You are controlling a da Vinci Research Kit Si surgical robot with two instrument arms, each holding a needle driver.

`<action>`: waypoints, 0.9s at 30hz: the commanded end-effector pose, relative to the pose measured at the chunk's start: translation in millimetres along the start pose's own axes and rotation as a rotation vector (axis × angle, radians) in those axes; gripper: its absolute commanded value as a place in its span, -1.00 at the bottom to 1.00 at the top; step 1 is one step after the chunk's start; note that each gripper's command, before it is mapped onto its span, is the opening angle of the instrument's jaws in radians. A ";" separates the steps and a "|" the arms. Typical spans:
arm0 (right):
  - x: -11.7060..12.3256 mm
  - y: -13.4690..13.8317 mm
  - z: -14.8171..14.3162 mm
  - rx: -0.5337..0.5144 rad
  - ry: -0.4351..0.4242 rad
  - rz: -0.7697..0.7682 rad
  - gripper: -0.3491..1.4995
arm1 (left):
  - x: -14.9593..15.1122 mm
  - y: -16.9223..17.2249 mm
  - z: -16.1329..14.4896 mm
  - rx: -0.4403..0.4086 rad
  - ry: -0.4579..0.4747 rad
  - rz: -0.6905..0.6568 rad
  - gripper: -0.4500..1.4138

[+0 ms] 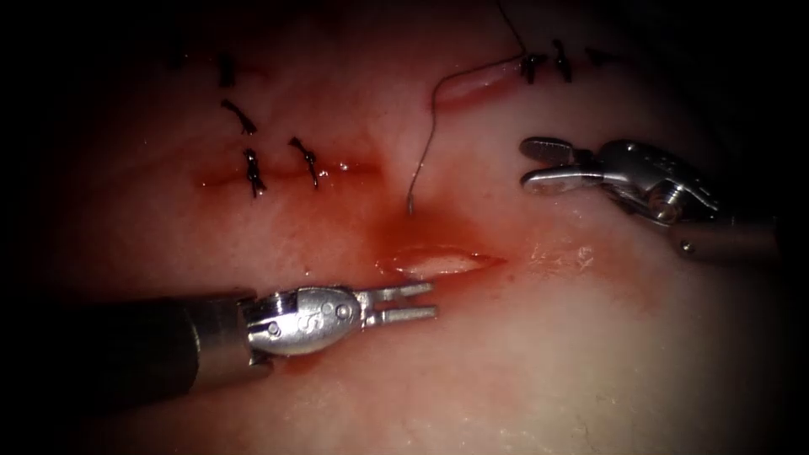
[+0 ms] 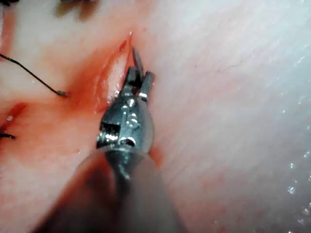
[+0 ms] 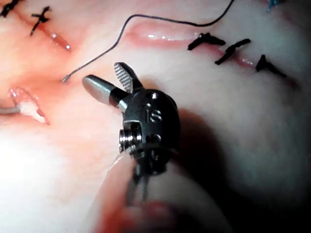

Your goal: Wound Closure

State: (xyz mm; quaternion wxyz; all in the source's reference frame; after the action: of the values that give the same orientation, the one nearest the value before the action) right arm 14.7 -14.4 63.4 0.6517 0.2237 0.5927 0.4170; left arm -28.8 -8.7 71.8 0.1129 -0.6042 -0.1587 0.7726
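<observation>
The tissue (image 1: 539, 362) bears a short gaping cut (image 1: 440, 262) at the centre, with red fluid (image 1: 396, 229) pooled around it. My left tool (image 1: 431, 301) lies just below this cut, jaws open and holding nothing; it also shows beside the cut (image 2: 111, 73) as the left tool (image 2: 141, 63). My right tool (image 1: 524, 163) hovers up and right of the cut, jaws open and empty, seen close as the right tool (image 3: 99, 73). A dark thread (image 1: 425, 143) runs from a second, partly stitched cut (image 1: 474, 85) down to a needle's tail, set in the skin above the red fluid. I see only part of the needle.
Dark knotted stitches (image 1: 253, 173) close a third cut on the left, with more stitches (image 1: 238, 116) above them. Further stitches (image 1: 533, 66) hold the right end of the upper cut, seen also as stitches (image 3: 232, 50). The needle's tail lies near the right tool's jaws.
</observation>
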 end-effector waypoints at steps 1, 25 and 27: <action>0.2 -0.4 1.7 0.001 0.000 0.024 -0.11 | 0.4 0.1 0.6 -0.019 0.008 -0.037 -1.00; -0.9 -4.3 4.8 0.012 -0.094 0.487 0.64 | 12.0 2.2 -5.5 -0.015 0.013 0.150 -1.00; -0.7 -4.5 4.6 0.013 -0.097 0.519 0.58 | 13.1 1.6 -6.0 0.027 0.003 0.240 -1.00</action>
State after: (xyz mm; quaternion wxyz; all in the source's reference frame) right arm 19.3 -17.0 61.0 0.5496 0.3922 0.4842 0.5565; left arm -25.4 -4.3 57.3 0.0225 -0.6171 -0.0566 0.7845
